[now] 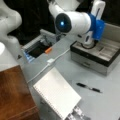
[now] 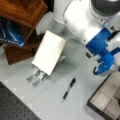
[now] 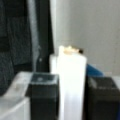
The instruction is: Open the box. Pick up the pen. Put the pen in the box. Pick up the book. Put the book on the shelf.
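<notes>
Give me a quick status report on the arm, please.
Gripper high over the open box, holding a white item. Pen on table, book propped on rack beside shelf. Nothing blocking.

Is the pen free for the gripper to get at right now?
Probably yes. The pen lies alone on bare table, apart from the book and the open box; nothing covers it.
</notes>
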Robot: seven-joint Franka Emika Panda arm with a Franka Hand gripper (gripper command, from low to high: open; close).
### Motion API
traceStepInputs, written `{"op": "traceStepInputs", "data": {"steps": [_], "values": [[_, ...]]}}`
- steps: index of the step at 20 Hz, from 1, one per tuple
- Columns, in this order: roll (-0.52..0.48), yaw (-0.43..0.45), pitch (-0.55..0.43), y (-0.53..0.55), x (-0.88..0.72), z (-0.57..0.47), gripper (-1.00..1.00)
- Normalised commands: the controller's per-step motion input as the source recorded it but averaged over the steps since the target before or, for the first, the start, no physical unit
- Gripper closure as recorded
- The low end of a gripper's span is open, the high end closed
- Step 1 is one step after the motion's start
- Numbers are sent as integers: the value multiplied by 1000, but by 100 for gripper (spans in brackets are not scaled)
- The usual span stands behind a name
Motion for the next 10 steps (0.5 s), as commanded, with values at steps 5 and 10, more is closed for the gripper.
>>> {"op": "traceStepInputs", "data": {"steps": [5, 10], "values": [[-63, -93, 4, 239, -77, 194, 100], [-42, -139, 10, 319, -138, 200, 100]]}}
